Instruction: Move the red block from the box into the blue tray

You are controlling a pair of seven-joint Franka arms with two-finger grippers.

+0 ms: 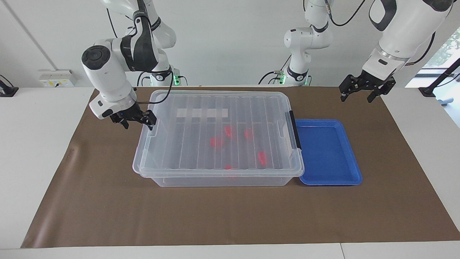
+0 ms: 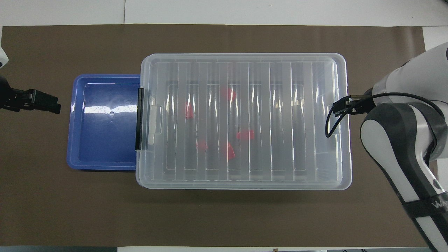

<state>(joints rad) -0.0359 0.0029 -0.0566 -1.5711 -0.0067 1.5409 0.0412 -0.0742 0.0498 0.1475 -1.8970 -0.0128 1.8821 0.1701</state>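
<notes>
the box point(image 1: 218, 138) is seen lidded, with red blocks point(image 1: 262, 158) scattered inside on its floor. the blue tray point(image 1: 327, 153) is set touching the box at the left arm's end. the right gripper point(image 1: 135, 120), fingers spread, is held at the box's rim, contact perhaps made. the left gripper point(image 1: 361, 92), fingers spread, waits above bare brown mat point(image 1: 230, 216).

Probably a robotics lab: white robot arms point(image 1: 107, 72) at a white table point(image 1: 36, 151) with a brown mat point(image 1: 215, 216), bare white wall point(image 1: 230, 43).
</notes>
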